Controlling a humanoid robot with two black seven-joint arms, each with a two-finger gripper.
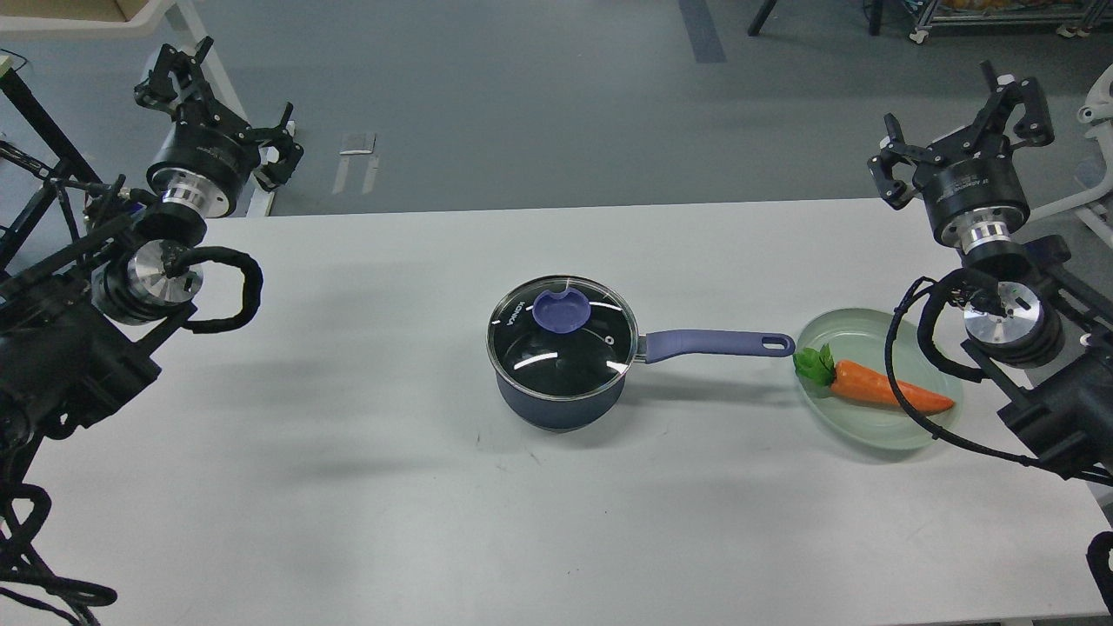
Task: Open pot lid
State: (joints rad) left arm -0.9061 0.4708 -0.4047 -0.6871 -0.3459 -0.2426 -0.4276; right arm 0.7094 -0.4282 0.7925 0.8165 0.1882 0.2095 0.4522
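Pot (561,402) interior dim under lid (563,338)

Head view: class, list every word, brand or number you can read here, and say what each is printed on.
White brand word on the lid, near its left rim: too small to read surely.
White print on each gripper's black wrist housing: too small to read.
No other text is visible.

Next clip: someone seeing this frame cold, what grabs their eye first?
Probably the dark blue pot at the middle of the white table, its glass lid still on and its lavender handle pointing toward the robot's right. Next, the bright orange carrot lying on a pale green plate just past the handle's end. Both grippers, left and right, are open, raised near the table's far corners.
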